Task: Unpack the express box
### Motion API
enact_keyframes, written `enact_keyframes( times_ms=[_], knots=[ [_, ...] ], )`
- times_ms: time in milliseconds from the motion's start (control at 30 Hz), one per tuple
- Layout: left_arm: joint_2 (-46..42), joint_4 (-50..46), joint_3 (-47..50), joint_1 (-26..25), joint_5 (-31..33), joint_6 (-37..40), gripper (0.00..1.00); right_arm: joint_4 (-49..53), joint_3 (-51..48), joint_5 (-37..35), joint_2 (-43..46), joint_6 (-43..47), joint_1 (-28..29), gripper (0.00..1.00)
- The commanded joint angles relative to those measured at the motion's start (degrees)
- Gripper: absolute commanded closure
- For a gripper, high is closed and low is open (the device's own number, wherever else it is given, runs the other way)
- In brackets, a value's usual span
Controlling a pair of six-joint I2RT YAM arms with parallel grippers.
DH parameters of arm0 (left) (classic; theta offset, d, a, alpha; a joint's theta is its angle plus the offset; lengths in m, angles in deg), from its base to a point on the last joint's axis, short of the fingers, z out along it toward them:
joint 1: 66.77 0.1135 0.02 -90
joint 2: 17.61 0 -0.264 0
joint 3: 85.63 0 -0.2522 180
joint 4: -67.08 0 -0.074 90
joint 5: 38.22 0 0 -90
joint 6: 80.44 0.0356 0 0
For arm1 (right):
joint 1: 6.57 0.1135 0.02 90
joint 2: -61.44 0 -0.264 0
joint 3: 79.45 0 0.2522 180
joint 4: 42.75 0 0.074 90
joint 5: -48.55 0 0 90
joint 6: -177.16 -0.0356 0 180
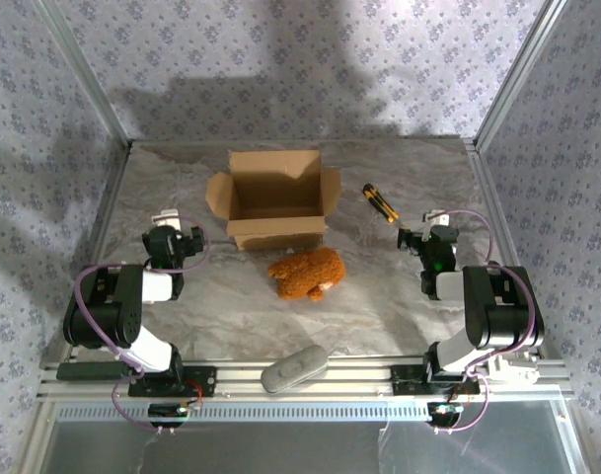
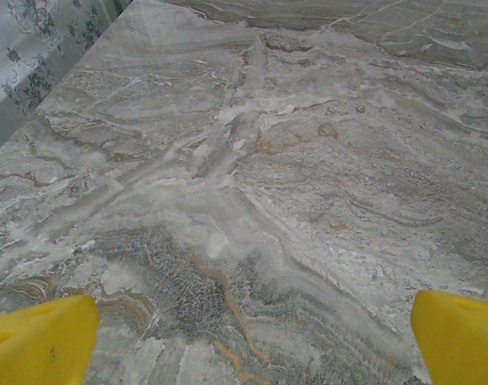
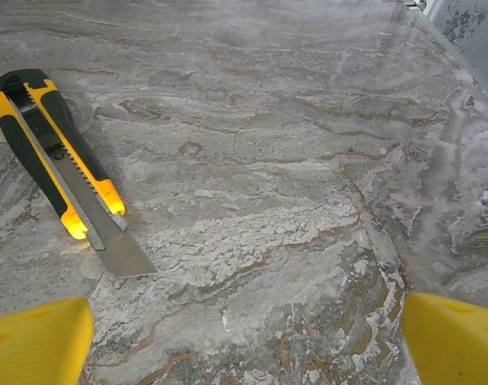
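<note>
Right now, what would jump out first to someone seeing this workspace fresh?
The express box stands open at the middle of the table, toward the far side, with its flaps spread. A fuzzy brown plush toy lies just in front of it. To the box's right lies a yellow-and-black utility knife, its blade out and pointing back toward the open right gripper.

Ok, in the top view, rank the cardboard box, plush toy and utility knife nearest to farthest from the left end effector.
From the left end effector:
1. cardboard box, close on its right.
2. plush toy, centre, in front of the box.
3. utility knife, far right side.
</note>
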Motion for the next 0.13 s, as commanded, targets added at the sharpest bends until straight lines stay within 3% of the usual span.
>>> enact_keyframes(
  times_ms=[0,100],
  knots=[
    [-0.3,1.9,-1.1,0.3,-1.0,0.8,0.0,-1.1,1.3,0.8,0.0,0.8,-0.4,0.0],
    [-0.3,1.9,-1.1,0.3,-1.0,0.7,0.0,-1.3,1.1,0.3,0.0,1.1,0.0,0.0]
  ],
)
